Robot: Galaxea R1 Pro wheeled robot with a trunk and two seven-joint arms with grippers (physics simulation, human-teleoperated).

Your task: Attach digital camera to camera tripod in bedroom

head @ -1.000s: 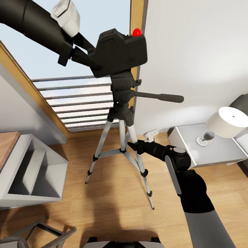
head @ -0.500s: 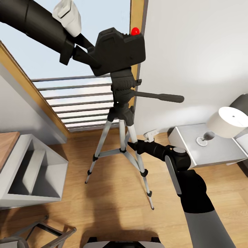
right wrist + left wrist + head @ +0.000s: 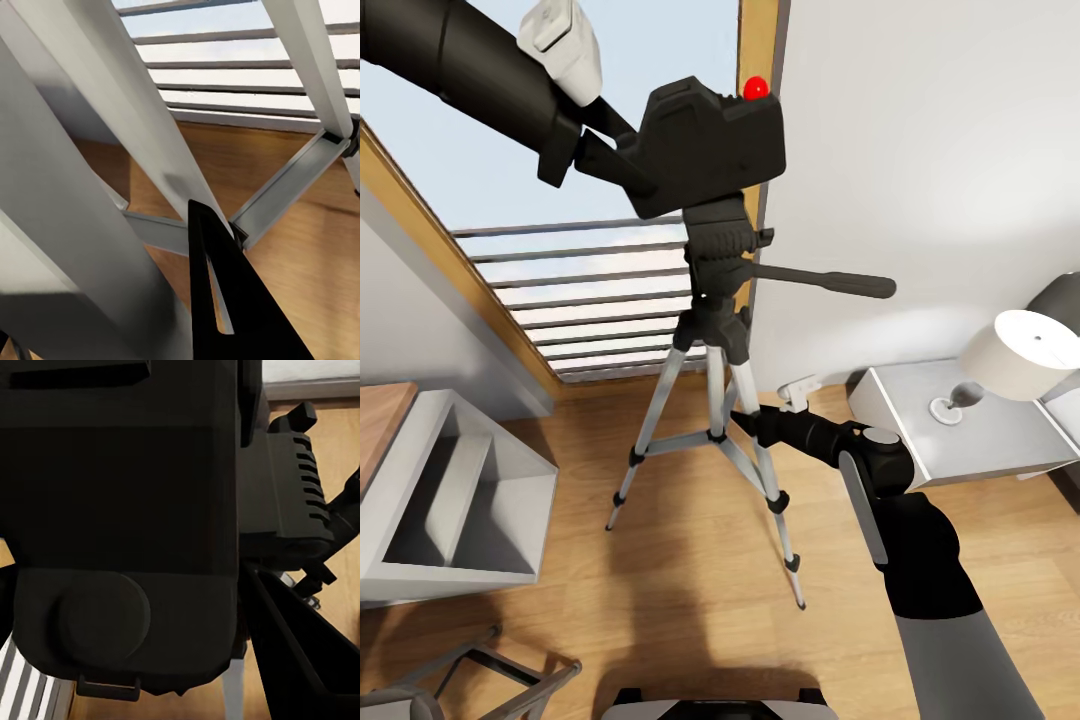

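bedroom with wood floor [image 3: 690, 580], window railing [image 3: 590, 300], grey nightstand [image 3: 960, 440] and white lamp [image 3: 1020, 355]. my left gripper [image 3: 610, 155] is clamped on the digital camera [image 3: 710, 145], which sits directly on the head of the camera tripod [image 3: 715, 400]. my right gripper [image 3: 745, 420] is at a silver tripod leg [image 3: 112, 150]; i cannot tell its opening. one dark finger [image 3: 225, 300] lies beside that leg.

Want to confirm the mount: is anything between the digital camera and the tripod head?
Nothing visible. The digital camera, held by the left pincer, sits directly atop the camera tripod head; no gap or object shows between them.
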